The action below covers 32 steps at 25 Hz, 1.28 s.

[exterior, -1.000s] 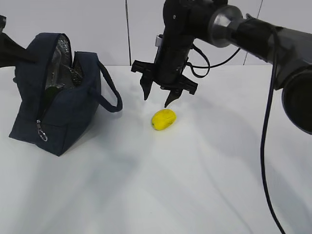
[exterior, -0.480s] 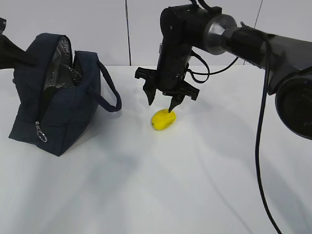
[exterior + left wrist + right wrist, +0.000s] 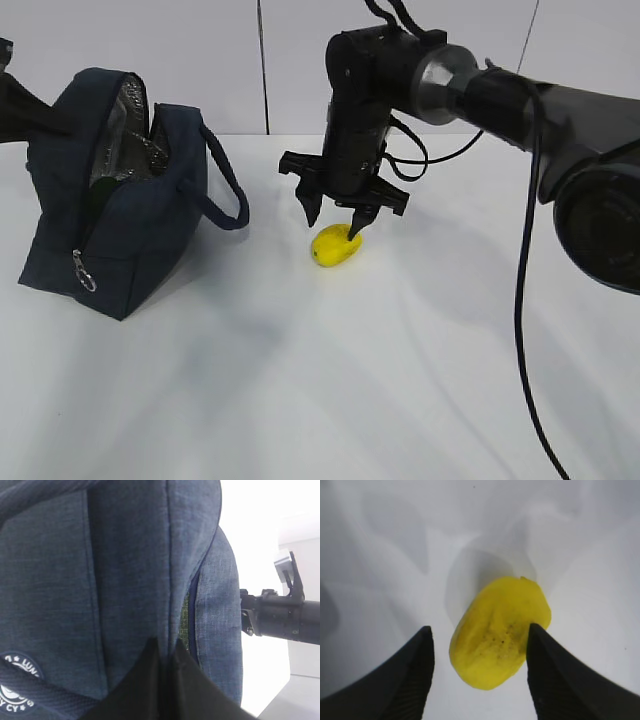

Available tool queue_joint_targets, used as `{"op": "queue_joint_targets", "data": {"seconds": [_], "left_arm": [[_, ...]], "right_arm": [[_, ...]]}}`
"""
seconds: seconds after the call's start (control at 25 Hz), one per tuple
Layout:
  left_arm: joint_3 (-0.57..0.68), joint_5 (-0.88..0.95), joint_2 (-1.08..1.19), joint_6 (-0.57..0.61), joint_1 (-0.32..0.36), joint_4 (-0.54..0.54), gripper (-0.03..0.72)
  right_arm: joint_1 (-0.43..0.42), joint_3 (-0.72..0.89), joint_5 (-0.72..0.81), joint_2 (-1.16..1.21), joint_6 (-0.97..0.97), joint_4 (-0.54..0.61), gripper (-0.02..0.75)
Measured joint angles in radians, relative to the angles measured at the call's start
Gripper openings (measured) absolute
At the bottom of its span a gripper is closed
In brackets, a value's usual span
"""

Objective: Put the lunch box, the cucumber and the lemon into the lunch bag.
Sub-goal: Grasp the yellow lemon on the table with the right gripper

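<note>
Lemon [image 3: 336, 246] lies on white table [image 3: 320, 380], at 3 o'clock from lunch bag [image 3: 120, 215], well apart. Right gripper [image 3: 333, 223] over it, jaws wide, straddling lemon; wrist view shows one finger touching lemon's side, other apart. Left wrist view only: round white logo [image 3: 15, 690] on bag, partly legible "LUN…", "CY". Left gripper [image 3: 162, 652] jaws narrow, pinching bag fabric. Ext view: bag unzipped, silver lining inside.
</note>
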Motion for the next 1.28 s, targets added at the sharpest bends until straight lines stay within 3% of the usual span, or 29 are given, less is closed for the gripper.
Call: {"op": "queue_joint_targets", "data": {"seconds": [1.0,1.28], "left_arm": [[0.0,0.0,0.0,0.0,0.0,0.002,-0.001],[0.0,0.0,0.0,0.0,0.0,0.002,-0.001]], "right_arm": [[0.0,0.0,0.0,0.054,-0.08,0.032,0.439],[0.0,0.0,0.0,0.054,-0.108,0.032,0.36]]}}
